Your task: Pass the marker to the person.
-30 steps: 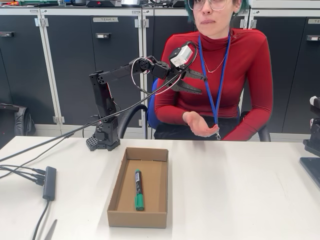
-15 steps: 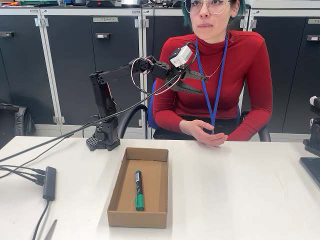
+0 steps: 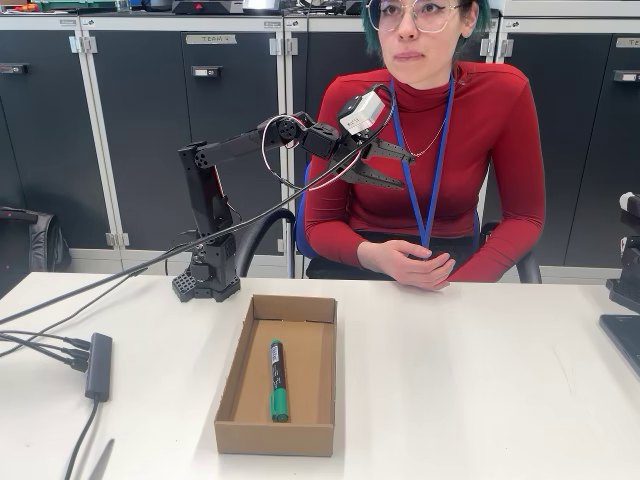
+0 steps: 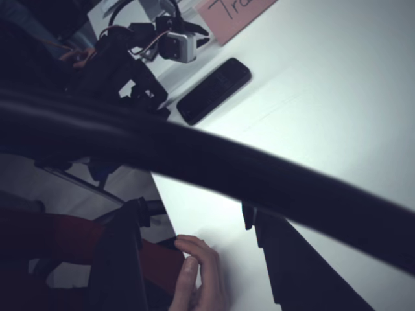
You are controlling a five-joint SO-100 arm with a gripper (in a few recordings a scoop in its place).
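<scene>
While the marker (image 3: 277, 379) lies lengthwise in an open cardboard box (image 3: 246, 385) at lower centre of the fixed view, green cap toward the bottom edge, the tool (image 3: 402, 168) hangs high at upper centre, well apart from it, fingers spread and holding nothing. The arm (image 3: 212, 215) stands on the white counter (image 3: 480, 380) just behind the box. The person (image 3: 440, 150) sits behind the counter, hands (image 3: 410, 265) clasped at its far edge. In the wrist view a hand (image 4: 198, 278) rests at the counter's edge, between the dark fingers (image 4: 120, 265).
</scene>
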